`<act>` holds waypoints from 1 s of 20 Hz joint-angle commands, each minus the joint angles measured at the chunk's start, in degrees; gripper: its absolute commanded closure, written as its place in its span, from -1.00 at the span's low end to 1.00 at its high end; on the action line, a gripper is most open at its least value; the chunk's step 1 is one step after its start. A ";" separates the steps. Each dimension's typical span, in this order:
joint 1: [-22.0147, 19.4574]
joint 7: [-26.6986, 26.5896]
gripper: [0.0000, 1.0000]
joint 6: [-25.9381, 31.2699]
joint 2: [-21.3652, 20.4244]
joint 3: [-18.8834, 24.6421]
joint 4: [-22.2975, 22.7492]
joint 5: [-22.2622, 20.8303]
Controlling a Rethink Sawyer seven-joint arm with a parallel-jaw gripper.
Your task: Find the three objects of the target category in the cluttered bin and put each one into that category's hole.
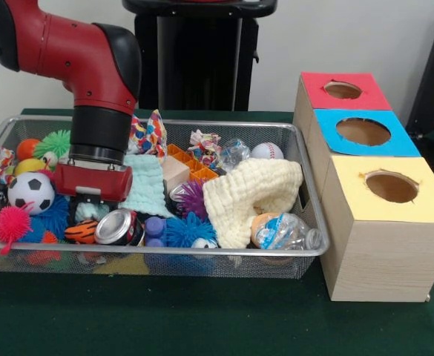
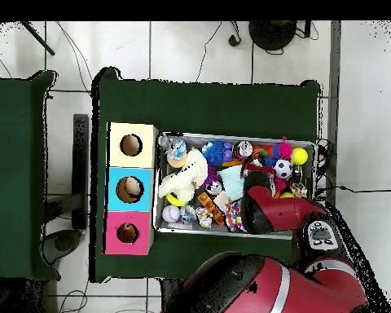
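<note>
You have the gripper (image 1: pixel 90 202) low in the wire bin (image 1: pixel 309 252), just above the striped orange tiger (image 1: pixel 81 232) — whether its claw is spread, I cannot tell. The red hole (image 1: pixel 342 90) looks empty, so the sorting seems barely begun.

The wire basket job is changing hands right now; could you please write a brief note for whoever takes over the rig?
Gripper: down inside the wire basket at its soccer-ball end, fingers buried in the clutter, so open or shut cannot be told.
Orange tiger: lying in the basket just below the gripper, beside a crushed can.
The tan and purple plush toys: not made out in the pile.
Red-surround hole: nothing seen in it from either view.
Done: no plush visibly delivered.
Left: likely all three; the tiger looks the nearest pick.
</note>
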 commanded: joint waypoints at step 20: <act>3.23 4.67 1.00 0.69 -0.60 1.83 -5.13 3.65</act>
